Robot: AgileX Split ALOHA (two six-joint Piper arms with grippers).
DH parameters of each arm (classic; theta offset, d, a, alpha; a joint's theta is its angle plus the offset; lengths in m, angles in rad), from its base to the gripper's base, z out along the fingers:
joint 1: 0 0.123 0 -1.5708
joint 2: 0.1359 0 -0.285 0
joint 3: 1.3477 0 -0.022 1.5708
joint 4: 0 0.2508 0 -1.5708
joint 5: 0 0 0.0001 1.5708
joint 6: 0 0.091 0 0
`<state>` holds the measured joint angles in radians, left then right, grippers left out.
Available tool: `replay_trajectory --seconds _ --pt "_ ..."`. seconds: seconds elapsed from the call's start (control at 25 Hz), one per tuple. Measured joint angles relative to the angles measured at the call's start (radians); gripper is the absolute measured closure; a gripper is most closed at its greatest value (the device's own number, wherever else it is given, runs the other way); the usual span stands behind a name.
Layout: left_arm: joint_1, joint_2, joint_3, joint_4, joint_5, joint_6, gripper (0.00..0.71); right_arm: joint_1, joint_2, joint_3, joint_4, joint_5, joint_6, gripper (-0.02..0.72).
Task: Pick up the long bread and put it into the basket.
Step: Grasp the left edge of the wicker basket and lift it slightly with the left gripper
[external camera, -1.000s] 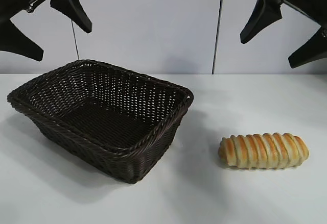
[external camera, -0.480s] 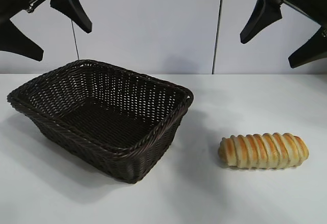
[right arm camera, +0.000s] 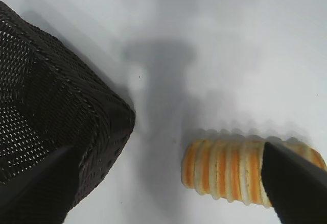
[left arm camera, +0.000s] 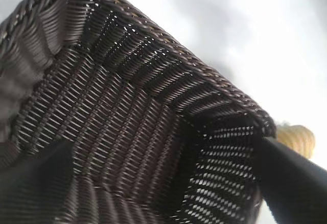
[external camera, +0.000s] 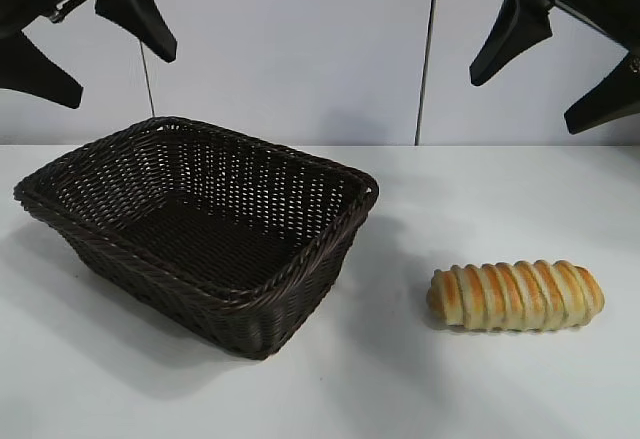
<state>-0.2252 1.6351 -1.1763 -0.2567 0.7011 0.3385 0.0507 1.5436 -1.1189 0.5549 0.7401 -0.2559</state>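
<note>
The long bread (external camera: pixel 516 296), golden-brown with pale crosswise ridges, lies flat on the white table at the right. The dark woven basket (external camera: pixel 262 311) stands to its left, with nothing in it. My left gripper (external camera: pixel 120 77) hangs open, high above the basket's far left side. In its wrist view the basket (left arm camera: pixel 204 86) fills the picture, and one end of the bread (left arm camera: pixel 299 138) peeks past a corner. My right gripper (external camera: pixel 528 101) hangs open, high above the bread. The right wrist view shows the bread (right arm camera: pixel 225 170) partly behind one finger (right arm camera: pixel 296 183) and the basket's corner (right arm camera: pixel 51 112) by the other.
The white table (external camera: pixel 400 389) has bare surface in front of and around the bread, and between bread and basket. A pale wall with a dark vertical seam (external camera: pixel 428 49) stands behind the table.
The left gripper has shifted very slightly up and to the left. The bread, the basket and the right gripper stay where they were.
</note>
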Motion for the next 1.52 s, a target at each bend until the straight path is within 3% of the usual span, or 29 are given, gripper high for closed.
replay_trajectory --seconds 0.48,0.68,0.92,1.28,1.52 --pt "0.0 0.273 -0.178 0.171 -0.014 -0.001 0.015 0.0 0.0 0.0 0.0 0.024 0.0 0.008" --pt "0.036 0.313 -0.212 0.206 -0.018 -0.003 0.015 0.0 0.0 0.0 0.0 0.026 0.0 0.008" --pt "0.11 0.357 -0.22 0.141 -0.024 0.006 0.015 0.0 0.0 0.0 -0.001 0.028 0.0 0.008" --pt "0.105 0.386 -0.221 0.044 -0.027 0.074 0.016 0.0 0.0 0.0 -0.001 0.027 0.0 0.008" --pt "0.105 0.386 -0.221 0.044 -0.027 0.076 0.195 0.0 0.0 0.0 -0.001 0.026 0.0 0.008"
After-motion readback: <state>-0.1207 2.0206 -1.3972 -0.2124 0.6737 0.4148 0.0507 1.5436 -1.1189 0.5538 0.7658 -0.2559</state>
